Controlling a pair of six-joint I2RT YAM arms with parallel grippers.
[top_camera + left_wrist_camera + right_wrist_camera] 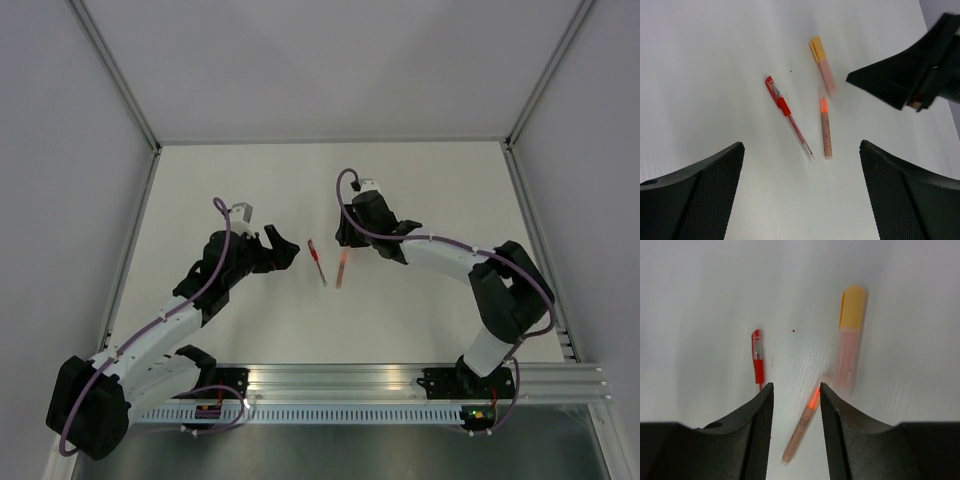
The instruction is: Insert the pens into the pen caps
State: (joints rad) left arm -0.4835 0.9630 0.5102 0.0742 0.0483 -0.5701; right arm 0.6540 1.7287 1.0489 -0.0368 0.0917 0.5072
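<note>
White matte tabletop [430,190] carries three small things between two black robot grippers. A slim dark red plastic pen [788,116] with a clear barrel lies in the middle; it has a clipped red section at its far end; whether that section is a separate cap, I cannot tell. Just beside it, not touching, lies a thin salmon-orange plastic pen [826,134], its bright orange tip bare. A short pale tube cap [822,67] with a yellow-orange end lies just past that tip, blurred and off the pen. The right gripper [796,386] is released, jaws parted and grasping nothing; in its wrist view the orange pen shows between its fingers. The left gripper [286,247] is spread wide and empty, near the red pen.
</note>
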